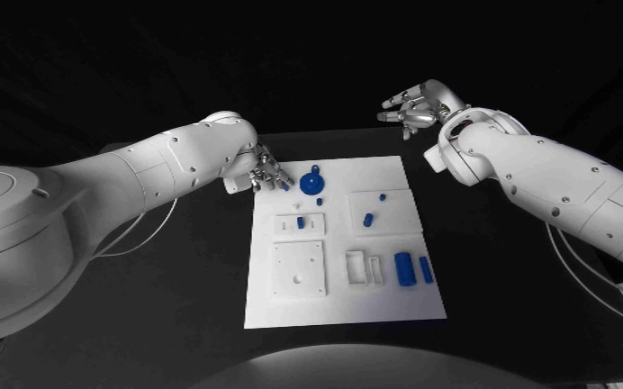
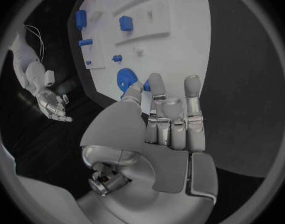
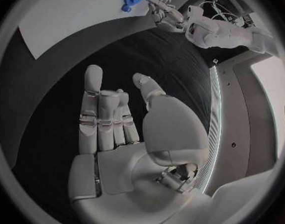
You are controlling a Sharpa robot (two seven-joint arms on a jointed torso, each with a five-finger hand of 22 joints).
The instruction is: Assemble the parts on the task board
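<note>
The left hand (image 1: 265, 173), fingers closing on a small blue part, is hovering just beside the round blue disc part (image 1: 313, 182) lying on the white task board (image 1: 390, 294); the right hand (image 1: 418, 106) is hanging released, well apart.

In the head view the left hand (image 1: 266, 173) is half hidden behind its own arm, but its fingers are not touching the blue disc (image 1: 313, 182). The small blue parts (image 1: 367, 219) on the board (image 1: 390, 299) can be made out in shape. In the right wrist view the board (image 3: 67, 20) is cut off by the circle's rim.
</note>
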